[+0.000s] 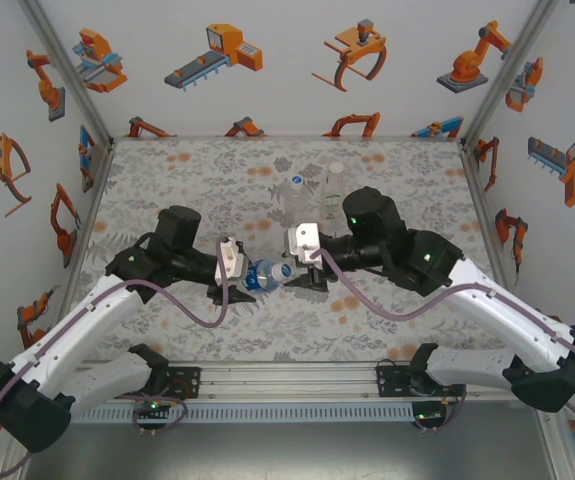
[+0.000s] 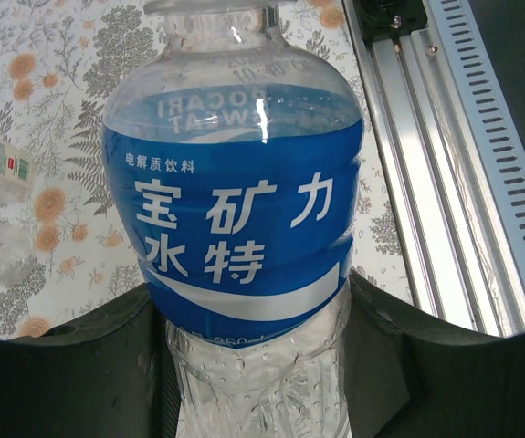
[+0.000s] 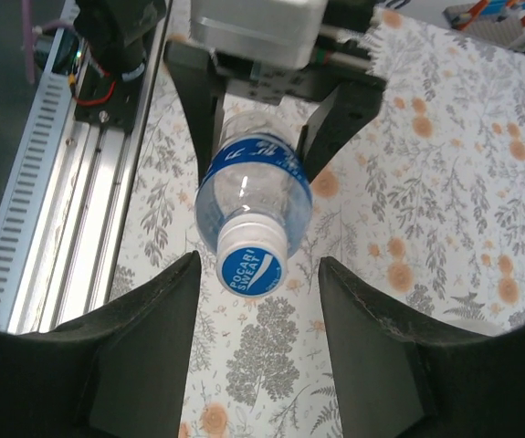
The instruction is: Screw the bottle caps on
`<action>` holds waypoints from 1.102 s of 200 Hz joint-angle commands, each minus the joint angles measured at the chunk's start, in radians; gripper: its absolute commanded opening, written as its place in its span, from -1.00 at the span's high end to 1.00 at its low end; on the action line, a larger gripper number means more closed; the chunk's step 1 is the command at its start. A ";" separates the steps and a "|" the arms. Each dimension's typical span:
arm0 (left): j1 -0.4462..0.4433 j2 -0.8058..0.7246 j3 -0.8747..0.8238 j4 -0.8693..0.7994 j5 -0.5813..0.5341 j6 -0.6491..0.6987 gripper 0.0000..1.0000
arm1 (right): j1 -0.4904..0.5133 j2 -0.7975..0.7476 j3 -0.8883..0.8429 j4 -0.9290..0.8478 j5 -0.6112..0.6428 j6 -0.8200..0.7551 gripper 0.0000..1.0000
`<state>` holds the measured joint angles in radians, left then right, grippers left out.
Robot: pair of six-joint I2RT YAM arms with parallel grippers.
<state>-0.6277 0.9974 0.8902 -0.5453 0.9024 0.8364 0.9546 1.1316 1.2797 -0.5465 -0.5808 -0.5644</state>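
**Blue-label bottle held level, right fingers parted round its cap**

Top view: the left gripper (image 1: 248,272) is clamped on the blue-label bottle (image 1: 265,274). It holds the bottle roughly level over the table (image 1: 167,180), between the two arms, with the neck pointing at the right gripper (image 1: 303,276). Two more clear bottles, one (image 1: 294,195) and its neighbour (image 1: 335,185), stand near the back, well apart from both arms. At this size I cannot say for certain whether either of them carries a cap.

Left wrist: the dark fingers (image 2: 89,365) press on the clear, dimpled body of the bottle just below its blue label.

Right wrist: the right fingers (image 3: 143,338) stand apart on either side of the cap (image 3: 250,263), and neither touches it. The cap sits on the neck; I cannot tell whether it is threaded home.

Handling, as a judgement: the bottle looks empty, so it is light and thin-walled. It is likely to dent under a hard squeeze and to slip round in the left grip once torque comes on. The cap is small and stiff. The best hold is on its white skirt, square across the width and in line with the neck.
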 commanded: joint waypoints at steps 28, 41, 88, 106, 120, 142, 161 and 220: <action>-0.004 -0.016 0.017 -0.001 0.046 0.027 1.00 | 0.019 -0.006 -0.011 0.032 -0.024 -0.043 0.15; -0.003 -0.013 0.018 -0.001 0.046 0.026 1.00 | 0.021 -0.006 -0.011 0.038 -0.027 -0.040 0.15; -0.003 -0.014 0.017 -0.001 0.046 0.027 1.00 | 0.028 -0.008 -0.012 0.052 -0.031 -0.033 0.14; -0.004 -0.014 0.018 0.000 0.045 0.027 1.00 | 0.030 -0.008 -0.012 0.064 -0.034 -0.025 0.15; -0.003 -0.013 0.018 -0.001 0.045 0.026 1.00 | 0.033 -0.009 -0.014 0.065 -0.037 -0.025 0.15; -0.003 -0.017 0.018 -0.001 0.046 0.027 1.00 | 0.035 -0.007 -0.014 0.056 -0.028 -0.024 0.24; -0.004 -0.018 0.018 -0.001 0.046 0.027 1.00 | 0.034 -0.007 -0.020 0.062 -0.014 0.009 0.44; -0.004 -0.023 0.017 -0.001 0.043 0.027 1.00 | 0.042 -0.034 -0.126 0.269 0.273 0.694 1.00</action>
<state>-0.6277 0.9962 0.8902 -0.5701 0.9001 0.8463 0.9852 1.1110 1.2129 -0.4049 -0.4992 -0.2985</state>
